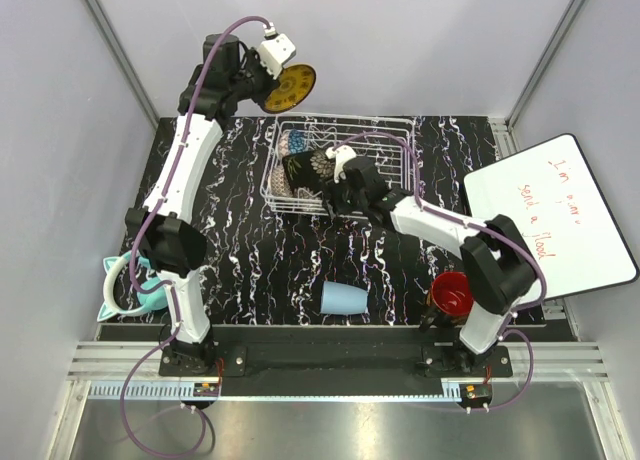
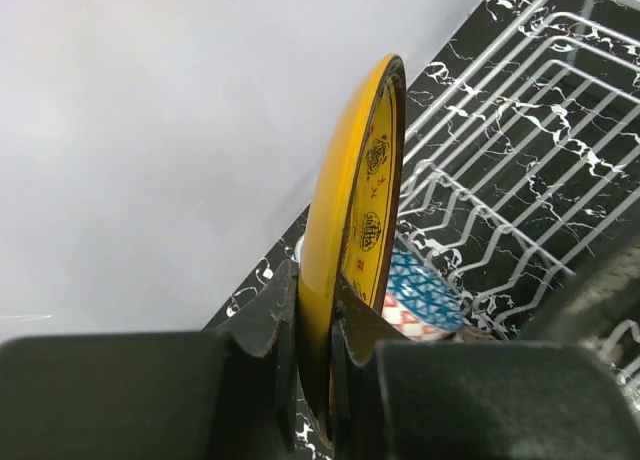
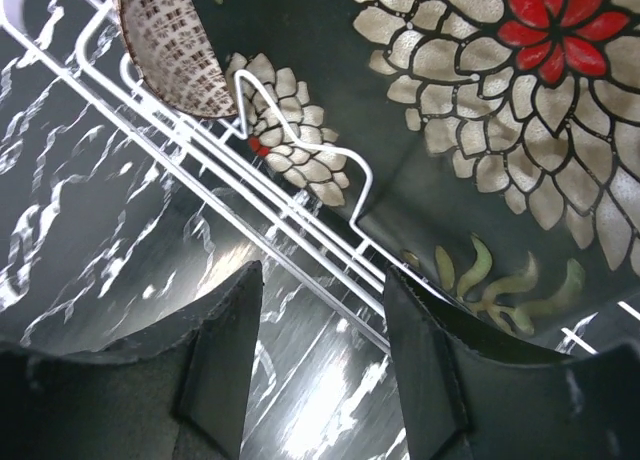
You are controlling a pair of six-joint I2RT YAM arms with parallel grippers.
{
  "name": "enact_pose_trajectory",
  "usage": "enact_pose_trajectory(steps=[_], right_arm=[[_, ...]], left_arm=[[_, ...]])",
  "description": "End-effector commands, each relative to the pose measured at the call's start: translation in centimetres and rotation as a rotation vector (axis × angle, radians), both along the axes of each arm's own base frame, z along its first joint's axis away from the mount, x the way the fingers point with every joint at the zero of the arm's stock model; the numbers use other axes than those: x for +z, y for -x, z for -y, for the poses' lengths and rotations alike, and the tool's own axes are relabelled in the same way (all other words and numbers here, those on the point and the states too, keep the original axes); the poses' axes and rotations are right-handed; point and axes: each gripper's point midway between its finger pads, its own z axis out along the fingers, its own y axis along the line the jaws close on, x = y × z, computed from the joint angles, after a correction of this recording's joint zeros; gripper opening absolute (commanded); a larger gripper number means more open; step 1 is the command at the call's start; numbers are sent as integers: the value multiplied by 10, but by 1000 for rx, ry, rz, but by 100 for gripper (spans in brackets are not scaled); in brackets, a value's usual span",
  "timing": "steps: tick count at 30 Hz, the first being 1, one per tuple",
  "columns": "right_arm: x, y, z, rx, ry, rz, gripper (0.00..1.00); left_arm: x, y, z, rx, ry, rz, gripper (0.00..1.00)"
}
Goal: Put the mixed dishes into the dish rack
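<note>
The yellow ornate round plate [image 2: 350, 220] hangs on edge in the air, its lower rim pinched by the left end effector [image 2: 315, 310], which is clamped tight on it over the far left corner of the white wire dish rack [image 1: 395, 145]. At the rack's left end the black square floral plate [image 3: 500, 130] leans on edge, with the beige patterned bowl [image 3: 170, 40] and the blue patterned bowl [image 2: 425, 295] tucked close by it. The right end effector [image 3: 320, 280] sits at the rack's near wall by the black plate, jaws apart and holding nothing; only rack wire and the marbled black counter [image 1: 260, 250] show between them. Out front, the light-blue cup [image 1: 343, 298] seems to lie on its side, and the red-inside dark mug [image 1: 452, 295] stands by the right arm's base.

To my eye the step in hand is seating the yellow plate. It wants keeping upright, lining up with a free gap between tines clear of the bowls, and lowering until the rim rests on wire before letting go. The right arm had better be clear first, since both crowd that end.

From above, the right arm covers part of the rack, so I cannot tell which slots are free. Whether its finger touches the black plate I cannot say either
</note>
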Motion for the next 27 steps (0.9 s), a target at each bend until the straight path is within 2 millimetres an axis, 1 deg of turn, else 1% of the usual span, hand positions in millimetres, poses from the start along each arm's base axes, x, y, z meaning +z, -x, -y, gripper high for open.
enact_pose_trajectory(steps=[1,3,4,6,8,9,10,11,12,13,14,15,16,17,18,20,21,23,24,26,27], right_arm=[[-40,66,18,2,16,-243,58],[-44,75,23,-7,13,-268,57],[-45,81,29,-11,17,-277,57],[-46,89,35,-19,22,-293,58],[-43,99,43,-30,24,-299,60],[-37,102,46,-34,15,-291,63],[-33,103,49,-38,17,-283,65],[-29,105,51,-40,18,-280,67],[-14,103,50,-36,-1,-252,70],[-6,102,50,-31,-8,-237,75],[4,102,50,-27,-15,-223,76],[26,98,47,-20,-46,-177,77],[38,96,48,-23,-58,-154,78],[48,95,48,-21,-65,-132,78],[71,93,48,-23,-96,-87,79],[91,92,50,-27,-119,-47,80],[108,93,53,-31,-144,-12,80],[121,94,58,-41,-156,27,80],[132,95,64,-60,-172,59,80],[142,94,72,-95,-181,91,81],[150,97,76,-104,-196,109,81]], left_arm=[[15,-9,12,-41,15,92,0],[13,-12,15,-51,16,92,0],[12,-13,16,-55,17,92,0],[6,-12,21,-80,8,88,0],[-4,-11,26,-100,-8,78,0],[-9,-9,31,-123,-27,81,0],[-20,-9,34,-137,-39,65,0],[-25,-8,38,-152,-50,61,0],[-30,-6,45,-182,-72,69,0],[-38,-5,48,-201,-85,63,0],[-42,-2,54,-226,-95,64,0],[-44,0,60,-275,-112,82,0],[-51,4,64,-312,-124,79,0],[-53,8,68,-350,-132,89,0],[-52,12,73,-408,-147,121,0],[-57,16,83,-441,-164,132,0],[-57,18,87,-473,-181,153,0],[-63,25,93,-516,-203,160,0],[-64,28,95,-551,-229,188,0],[-68,28,100,-567,-247,195,0],[-62,27,102,-575,-253,210,0]])
